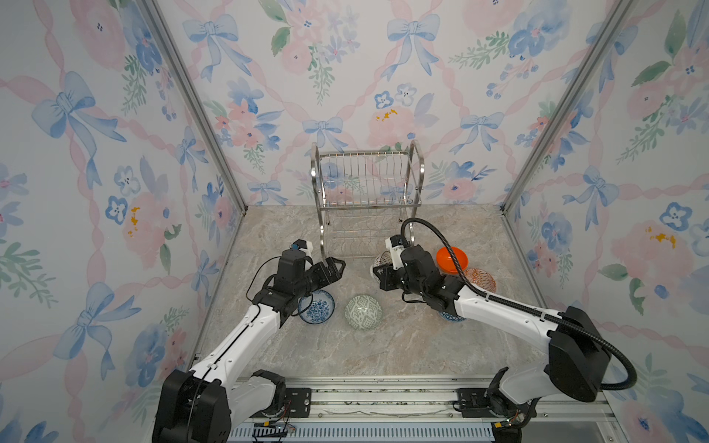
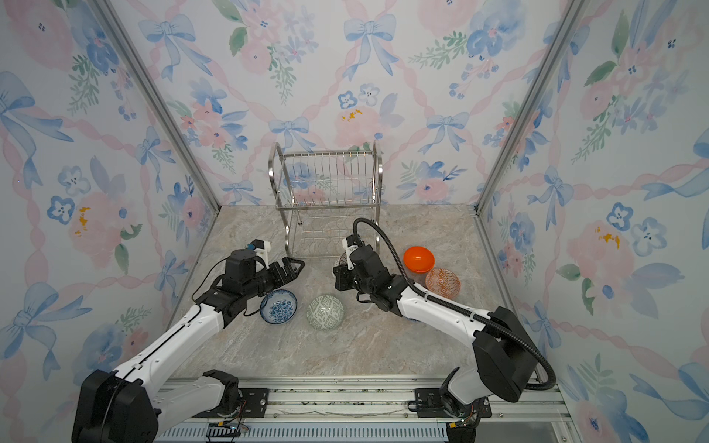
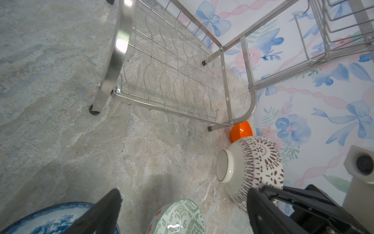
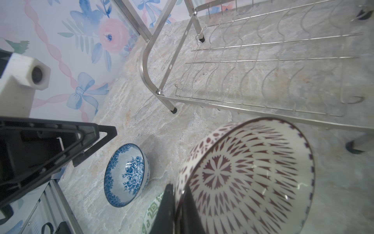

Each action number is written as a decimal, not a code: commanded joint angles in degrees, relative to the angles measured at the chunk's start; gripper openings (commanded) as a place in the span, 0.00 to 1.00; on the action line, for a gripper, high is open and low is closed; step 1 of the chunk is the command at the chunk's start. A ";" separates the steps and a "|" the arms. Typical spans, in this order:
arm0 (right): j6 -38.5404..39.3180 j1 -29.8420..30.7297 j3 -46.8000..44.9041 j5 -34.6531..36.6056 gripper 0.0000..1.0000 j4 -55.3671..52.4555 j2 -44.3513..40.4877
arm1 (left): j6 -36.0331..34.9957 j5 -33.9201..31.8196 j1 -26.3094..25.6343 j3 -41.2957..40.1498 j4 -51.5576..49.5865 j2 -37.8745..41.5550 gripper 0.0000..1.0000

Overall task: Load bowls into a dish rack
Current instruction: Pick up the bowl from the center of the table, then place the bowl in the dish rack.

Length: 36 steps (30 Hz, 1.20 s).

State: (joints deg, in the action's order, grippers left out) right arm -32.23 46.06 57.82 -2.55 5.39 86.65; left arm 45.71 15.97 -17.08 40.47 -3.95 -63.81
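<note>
In a top view you see the two-tier shiny steel wire dish rack (image 1: 366,191) standing at the far middle of the marble-look counter (image 1: 383,356), with both tiers bare. Your right hand (image 1: 378,270) sits just in front of the rack's right front leg. It is pinched shut on the rim of the white round bowl with a dark lattice pattern (image 1: 380,260). Your left hand (image 1: 337,267) hangs by the left front leg, fingers spread and holding nothing, which keeps it out of the loading path.

The other bowls wait on the counter. The plain glossy orange bowl (image 1: 452,260) and the red-orange patterned bowl (image 1: 480,280) are to the right. The blue floral bowl (image 1: 317,307) and the green-grey patterned bowl (image 1: 363,311) are near the middle. A blue bowl with white triangles (image 1: 450,317) is mostly hidden under the right arm.

From the left wrist, the lattice bowl (image 3: 259,160) is turned on edge with its foot facing left, seemingly clear of the counter. I judge that the tilt lets it slip upright between the wavy wires of the lower tier.

From the right wrist, the fingers (image 4: 168,206) clamp the rim from inside and outside. That leaves the bowl's body free to enter the rack just ahead.
</note>
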 commanded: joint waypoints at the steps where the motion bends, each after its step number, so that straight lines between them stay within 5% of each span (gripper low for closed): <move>1: -1.78 0.05 -0.74 -6.27 0.00 17.48 2.96 | 0.28 1.21 0.77 1.28 -0.01 0.46 0.97; 9: -15.65 -1.77 -2.41 -14.77 0.00 50.15 16.49 | 0.07 1.77 1.81 0.61 -0.01 0.98 0.98; 14: -20.85 -3.15 -1.14 -16.35 0.00 60.02 22.13 | -0.15 2.57 2.54 0.37 0.00 1.50 0.97; 36: -24.91 -5.73 9.67 -13.80 0.00 60.81 31.04 | -1.29 2.46 3.72 1.28 -0.06 -0.09 0.97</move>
State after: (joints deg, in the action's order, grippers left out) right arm -56.66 41.04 63.96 -17.37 61.47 116.57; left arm 45.63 17.93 -13.82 40.47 -3.95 -63.44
